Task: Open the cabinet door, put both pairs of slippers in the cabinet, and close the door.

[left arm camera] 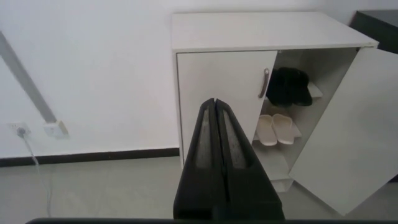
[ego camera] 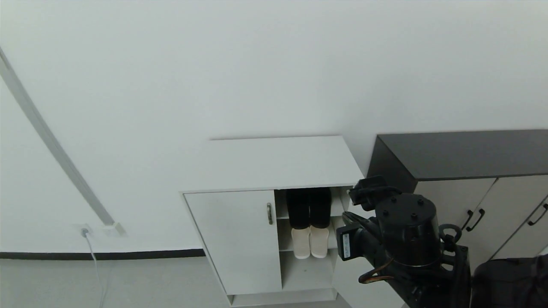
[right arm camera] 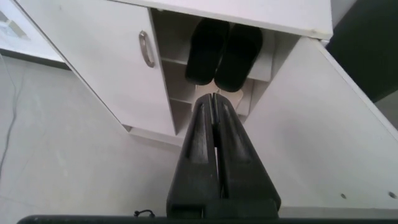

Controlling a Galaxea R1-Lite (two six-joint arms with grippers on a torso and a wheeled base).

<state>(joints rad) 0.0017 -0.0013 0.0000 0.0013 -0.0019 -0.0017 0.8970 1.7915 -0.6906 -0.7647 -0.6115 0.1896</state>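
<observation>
The white cabinet point(ego camera: 274, 164) stands against the wall, its left door point(ego camera: 233, 239) closed and its right door point(left arm camera: 348, 130) swung open. Inside, a pair of black slippers point(ego camera: 309, 207) lies on the upper shelf, and a pair of white slippers point(ego camera: 310, 241) on the shelf below. My right gripper point(right arm camera: 214, 96) is shut on nothing and hangs just in front of the opening, beside the open door point(right arm camera: 311, 130), with the black slippers point(right arm camera: 224, 53) beyond its tips. My left gripper point(left arm camera: 214, 101) is shut and empty, held farther back, facing the closed door point(left arm camera: 224, 93).
A dark-topped cabinet point(ego camera: 462, 154) with grey doors stands close to the right of the white one. A wall socket with a hanging cable point(ego camera: 85, 233) and a slanted grey conduit point(ego camera: 51, 141) are on the left. Bare floor point(ego camera: 107, 282) lies in front.
</observation>
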